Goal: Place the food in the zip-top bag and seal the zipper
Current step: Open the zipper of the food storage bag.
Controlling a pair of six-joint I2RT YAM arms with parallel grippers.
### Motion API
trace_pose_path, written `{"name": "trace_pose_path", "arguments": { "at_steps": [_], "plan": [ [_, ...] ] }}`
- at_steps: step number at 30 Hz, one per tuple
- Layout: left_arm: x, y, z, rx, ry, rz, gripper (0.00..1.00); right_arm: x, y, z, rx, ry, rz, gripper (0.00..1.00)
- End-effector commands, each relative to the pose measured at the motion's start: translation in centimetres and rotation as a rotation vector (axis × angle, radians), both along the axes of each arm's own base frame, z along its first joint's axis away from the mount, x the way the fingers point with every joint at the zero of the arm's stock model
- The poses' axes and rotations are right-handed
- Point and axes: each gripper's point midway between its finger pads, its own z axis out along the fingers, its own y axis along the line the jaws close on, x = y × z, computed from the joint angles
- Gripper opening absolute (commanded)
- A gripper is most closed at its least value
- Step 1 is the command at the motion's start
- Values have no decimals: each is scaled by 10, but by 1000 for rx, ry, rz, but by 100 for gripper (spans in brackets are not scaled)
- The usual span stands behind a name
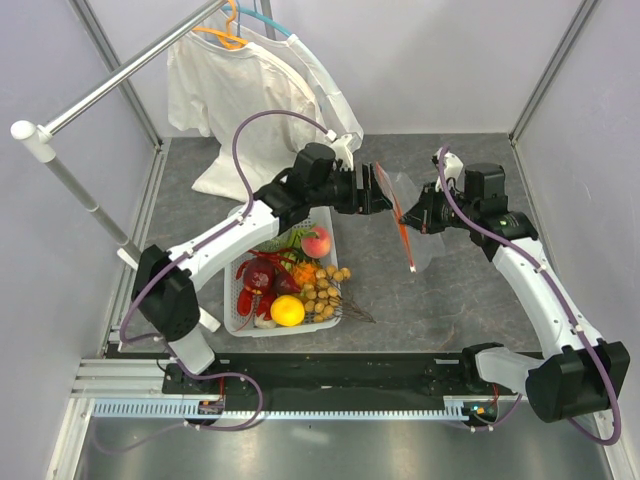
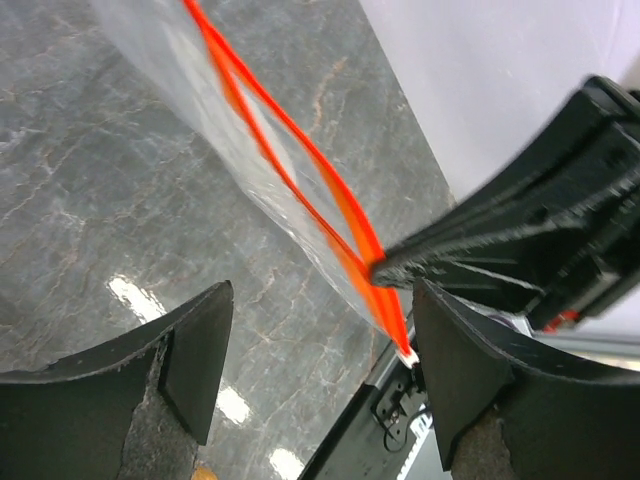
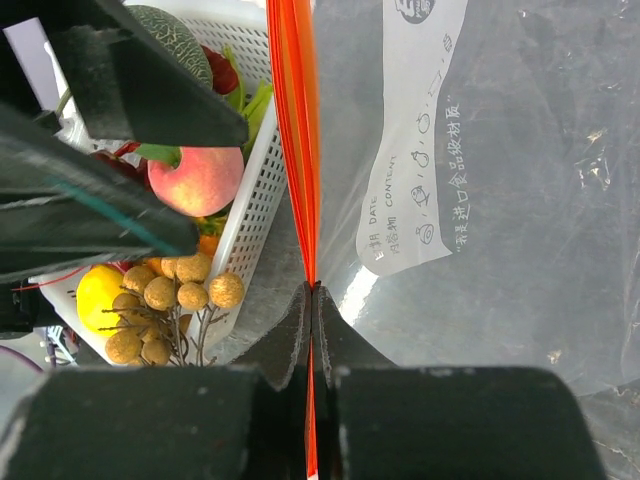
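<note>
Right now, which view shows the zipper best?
Left wrist: the zipper runs across frame, its two tracks parted, white tip visible. Right wrist shows it edge-on, pinched by the right fingers. Top external shows only a thin red line.

Basket (image 1: pixel 233 292) sits left of centre, w/ food (image 1: pixel 288 283) in it. Zip-top bag (image 1: pixel 425 250) hangs just right of basket, btwn left gripper (image 1: pixel 385 190) & right gripper (image 1: pixel 410 220). Shirt (image 1: pixel 240 100) on rail (image 1: pixel 130 75), far left.

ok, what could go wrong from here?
1. Right gripper holds the bag by one pinch on the zipper; it may slip or twist.
2. Left gripper, open, is just short of the zipper; closing on it could pinch both strips, shutting the mouth while the food sits in the basket.
3. The grippers are close; they may collide.
</note>
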Motion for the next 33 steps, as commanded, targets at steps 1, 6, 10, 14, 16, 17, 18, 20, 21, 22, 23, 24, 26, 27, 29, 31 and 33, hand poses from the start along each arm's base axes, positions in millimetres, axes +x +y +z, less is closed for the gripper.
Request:
{"name": "trace_pose_path", "arguments": {
  "at_steps": [1, 6, 10, 14, 16, 17, 18, 20, 21, 22, 23, 24, 26, 27, 29, 31, 33],
  "plan": [
    [13, -9, 19, -37, -8, 61, 77, -1, 5, 18, 42, -56, 20, 0],
    [21, -14, 5, -10, 22, 94, 70, -2, 8, 21, 61, -55, 23, 0],
    [22, -18, 0, -8, 44, 96, 68, -3, 8, 23, 58, -59, 22, 0],
    [26, -18, -10, 14, 70, 118, 66, -4, 8, 24, 59, -62, 25, 0],
    [28, -18, -15, 24, 79, 130, 64, -5, 10, 23, 60, -60, 29, 0],
    [28, -18, -17, 26, 87, 134, 64, -6, 10, 23, 59, -62, 33, 0],
    [27, -19, -19, 25, 94, 130, 64, -6, 11, 23, 60, -60, 33, 0],
    [27, -20, -20, 23, 103, 129, 64, -7, 12, 21, 52, -55, 31, 0],
    [26, -20, -20, 22, 104, 128, 64, -7, 13, 20, 51, -56, 34, 0],
    [27, -20, -20, 22, 101, 128, 64, -7, 13, 19, 50, -52, 33, 0],
    [27, -20, -22, 25, 106, 133, 64, -7, 14, 19, 51, -53, 35, 0],
    [27, -20, -25, 30, 119, 139, 64, -6, 15, 20, 56, -56, 33, 0],
    [27, -21, -29, 33, 137, 147, 67, -5, 18, 17, 47, -51, 29, 0],
    [26, -24, -32, 30, 152, 146, 70, -3, 19, 18, 47, -55, 25, 0],
    [24, -29, -33, 27, 159, 135, 72, 1, 19, 14, 34, -50, 9, 0],
    [19, -34, -38, 35, 171, 120, 68, 4, 17, 14, 28, -50, -3, 0],
    [16, -34, -44, 49, 182, 115, 62, 9, 12, 16, 5, -62, -34, 0]
  ]
}}
